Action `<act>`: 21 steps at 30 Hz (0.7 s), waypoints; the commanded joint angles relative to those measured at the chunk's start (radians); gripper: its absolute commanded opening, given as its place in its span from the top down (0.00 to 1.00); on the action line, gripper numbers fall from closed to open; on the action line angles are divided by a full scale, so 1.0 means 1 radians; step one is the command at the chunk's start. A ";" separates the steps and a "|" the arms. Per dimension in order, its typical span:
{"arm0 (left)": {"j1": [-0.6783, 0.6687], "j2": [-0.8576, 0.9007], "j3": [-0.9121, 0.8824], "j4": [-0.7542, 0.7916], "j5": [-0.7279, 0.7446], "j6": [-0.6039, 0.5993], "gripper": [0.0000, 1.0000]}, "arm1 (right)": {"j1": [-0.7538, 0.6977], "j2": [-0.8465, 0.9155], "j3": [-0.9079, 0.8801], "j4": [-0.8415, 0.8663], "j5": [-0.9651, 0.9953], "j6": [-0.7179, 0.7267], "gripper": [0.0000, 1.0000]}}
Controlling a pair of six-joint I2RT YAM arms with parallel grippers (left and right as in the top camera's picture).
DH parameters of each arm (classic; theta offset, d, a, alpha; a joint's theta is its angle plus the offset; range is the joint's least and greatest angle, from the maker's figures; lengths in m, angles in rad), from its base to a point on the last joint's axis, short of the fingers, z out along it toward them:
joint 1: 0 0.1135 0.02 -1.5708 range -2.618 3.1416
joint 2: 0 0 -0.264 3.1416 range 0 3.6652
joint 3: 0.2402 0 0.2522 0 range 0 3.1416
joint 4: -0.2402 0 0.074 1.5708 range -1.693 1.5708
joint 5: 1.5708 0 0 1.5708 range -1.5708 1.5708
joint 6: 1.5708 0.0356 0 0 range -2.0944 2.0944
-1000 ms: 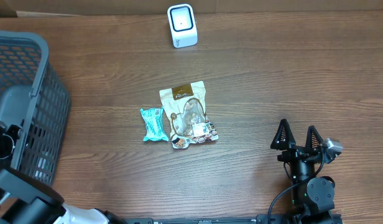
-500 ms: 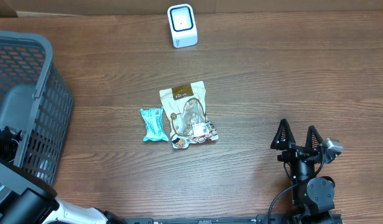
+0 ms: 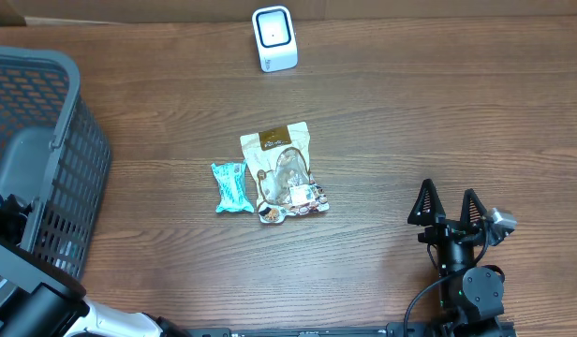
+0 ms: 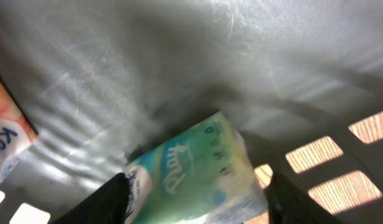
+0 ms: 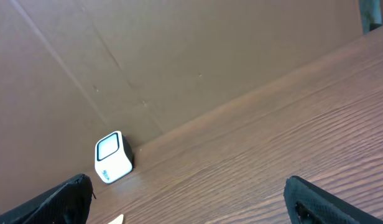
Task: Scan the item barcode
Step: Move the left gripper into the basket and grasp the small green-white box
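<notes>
Basket [image 3: 54, 103] at left edge of overhead has nudged right. Left end effector [image 4: 198, 186] has been narrowing onto green packet [image 4: 191, 165] on basket floor. Jaws flank it, but firm grip? Can't tell. Pick prob. near, scan not yet done. Packet's long axis runs lower left to upper right in wrist view, upper-right end toward mesh wall. Right end effector [image 3: 448, 198] wide open, empty, lower right.

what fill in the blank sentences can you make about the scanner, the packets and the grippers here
1. The scanner at the far edge of the table is ____ in colour.
2. The teal packet lies between the beige snack bag and the grey ____.
3. The left wrist view shows a ____ pack between the fingers of the left gripper.
4. The right gripper stands ____, holding nothing.

Missing words: white; basket; green; open
</notes>
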 commanded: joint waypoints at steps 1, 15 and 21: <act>-0.002 0.010 -0.036 0.031 -0.013 0.014 0.47 | -0.001 -0.010 -0.010 0.006 -0.004 -0.004 0.00; -0.002 0.010 -0.060 0.106 -0.014 -0.051 0.96 | -0.001 -0.010 -0.010 0.006 -0.004 -0.004 0.00; -0.002 0.010 0.034 0.051 -0.006 -0.143 0.96 | -0.001 -0.010 -0.010 0.006 -0.004 -0.004 0.00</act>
